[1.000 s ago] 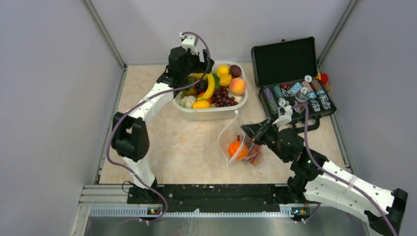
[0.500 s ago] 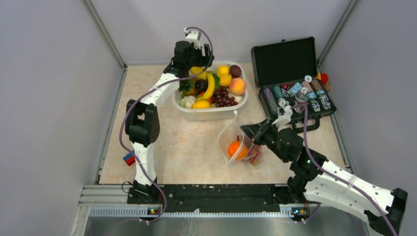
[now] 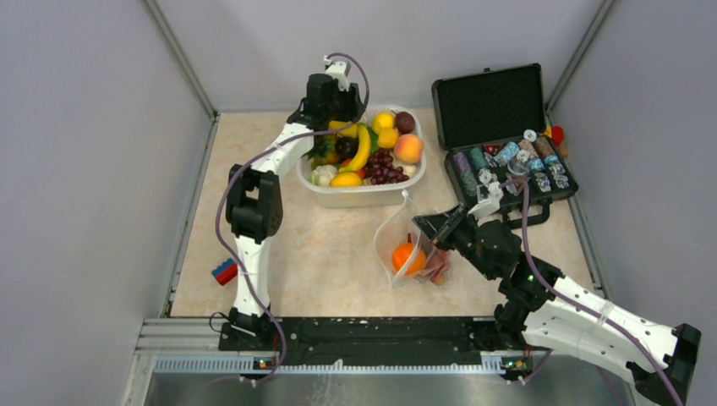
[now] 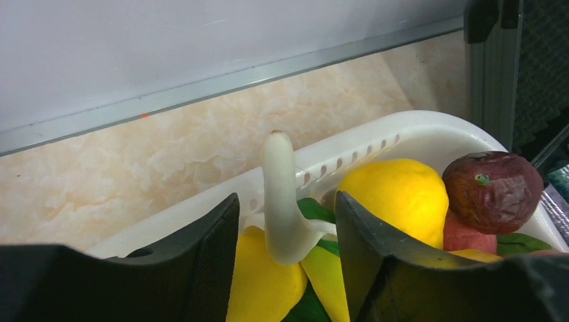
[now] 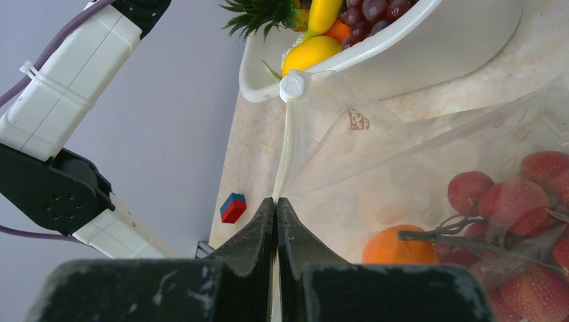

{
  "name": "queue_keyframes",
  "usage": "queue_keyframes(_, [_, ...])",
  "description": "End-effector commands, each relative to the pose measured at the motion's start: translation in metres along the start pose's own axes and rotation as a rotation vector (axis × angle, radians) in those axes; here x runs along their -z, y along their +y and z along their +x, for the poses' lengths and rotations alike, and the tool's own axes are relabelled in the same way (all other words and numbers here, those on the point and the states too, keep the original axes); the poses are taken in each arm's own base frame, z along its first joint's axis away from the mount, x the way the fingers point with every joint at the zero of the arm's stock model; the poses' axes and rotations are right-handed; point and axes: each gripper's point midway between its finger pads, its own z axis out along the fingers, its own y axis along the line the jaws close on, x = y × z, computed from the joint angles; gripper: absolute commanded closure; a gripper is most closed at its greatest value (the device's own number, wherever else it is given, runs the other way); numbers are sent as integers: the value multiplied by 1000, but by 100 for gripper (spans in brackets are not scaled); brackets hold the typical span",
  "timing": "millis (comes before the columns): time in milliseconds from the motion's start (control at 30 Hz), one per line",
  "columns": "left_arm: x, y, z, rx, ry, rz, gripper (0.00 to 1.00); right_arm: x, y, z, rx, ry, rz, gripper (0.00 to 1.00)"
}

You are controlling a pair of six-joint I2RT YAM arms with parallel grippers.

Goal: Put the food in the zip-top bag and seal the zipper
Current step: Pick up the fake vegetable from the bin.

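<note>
The white tub [image 3: 359, 199] at the back holds food: a banana [image 3: 362, 148], grapes [image 3: 385, 167], a peach [image 3: 408, 149]. My left gripper [image 3: 334, 114] hangs over its far left corner. In the left wrist view it [image 4: 285, 201] stands open, with a pale stem [image 4: 278, 168] between the jaws and a gap on each side. The zip-top bag [image 3: 397, 233] lies mid-table with an orange [image 3: 407, 256] and lychees [image 5: 510, 201] inside. My right gripper [image 5: 276, 200] is shut on the bag's zipper [image 5: 285, 154] edge, below the white slider [image 5: 292, 86].
An open black case [image 3: 507, 152] of chips sits at the back right. A small red and blue block [image 3: 224, 271] lies near the left arm's base. Grey walls close in the table on three sides.
The left arm has stretched farther back over the tub's far corner and its jaws have narrowed around the pale stem. The right gripper and the bag have not moved.
</note>
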Motion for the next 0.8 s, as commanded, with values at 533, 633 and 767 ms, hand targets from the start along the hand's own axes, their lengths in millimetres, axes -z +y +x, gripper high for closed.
queue_keyframes(533, [83,-46,-60,-21,-108,139,99,1,10,-4,-33,-13,-30,100])
queue_keyframes(633, [104,-55,-63,-30,-121,166,100,1,7,-4,-38,-18,-26,100])
queue_keyframes(767, [137,-66,-65,-19,-170,202,100,2,4,-5,-43,-26,-19,100])
